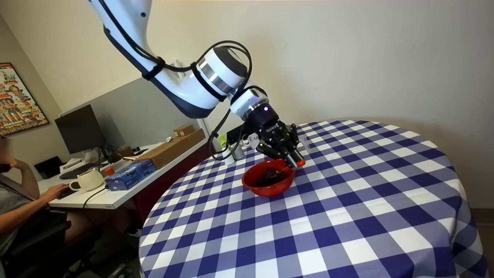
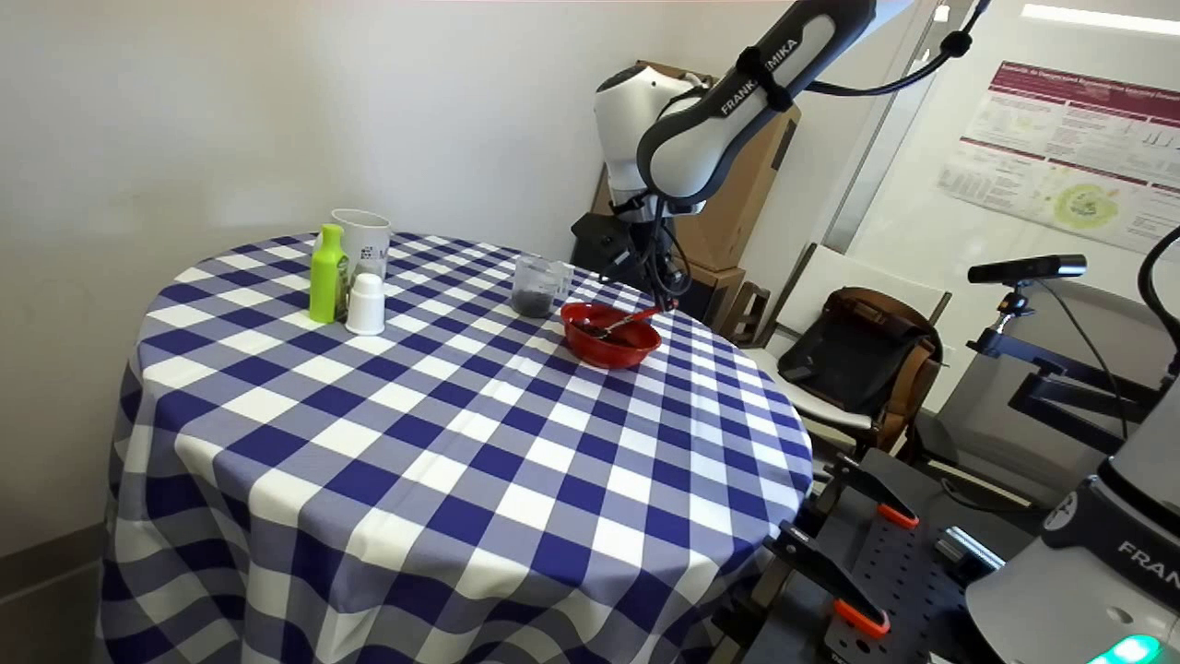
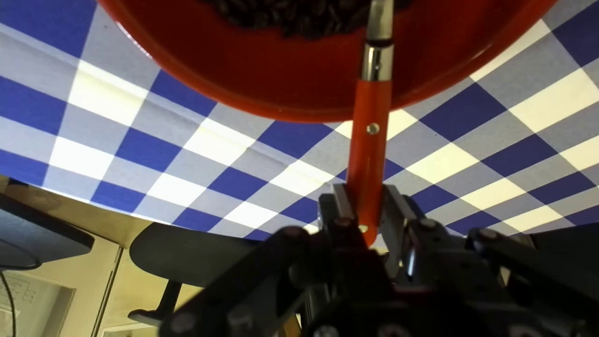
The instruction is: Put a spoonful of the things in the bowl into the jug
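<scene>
The red bowl (image 1: 268, 190) (image 2: 610, 354) (image 3: 281, 91) stands upright on the table and holds dark bean-like pieces (image 1: 270, 177) (image 3: 304, 16). My gripper (image 1: 295, 161) (image 2: 666, 302) (image 3: 366, 201) is shut on the red handle of the spoon (image 3: 368, 126) near its end, just outside the bowl's rim. The spoon also shows in an exterior view (image 2: 640, 316), slanting down into the bowl. Its head lies among the pieces in the bowl and is cut off in the wrist view. The clear jug (image 2: 539, 285) stands beside the bowl with something dark in its bottom.
A green bottle (image 2: 326, 277), a white stacked-cup shape (image 2: 366, 306) and a large white cup (image 2: 362, 231) stand together on the checked tablecloth (image 2: 442, 443). A person (image 1: 19, 208) sits at a desk (image 1: 112, 199) beside the table. A wall runs behind the table.
</scene>
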`<control>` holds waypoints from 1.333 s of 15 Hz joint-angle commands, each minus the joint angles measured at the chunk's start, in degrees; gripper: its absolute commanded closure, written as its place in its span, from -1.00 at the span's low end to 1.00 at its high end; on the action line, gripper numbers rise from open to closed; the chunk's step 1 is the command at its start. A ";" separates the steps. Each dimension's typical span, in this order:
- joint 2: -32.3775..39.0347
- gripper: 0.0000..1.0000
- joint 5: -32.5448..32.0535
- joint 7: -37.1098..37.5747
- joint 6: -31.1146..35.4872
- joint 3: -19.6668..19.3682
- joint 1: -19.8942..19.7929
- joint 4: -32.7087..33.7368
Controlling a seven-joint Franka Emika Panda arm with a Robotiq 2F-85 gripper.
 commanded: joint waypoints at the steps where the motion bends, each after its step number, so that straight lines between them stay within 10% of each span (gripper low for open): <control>1: -0.07 0.90 2.92 -2.95 0.66 -1.82 0.60 0.42; 20: -0.68 0.90 6.74 -5.19 0.12 -3.33 1.78 1.73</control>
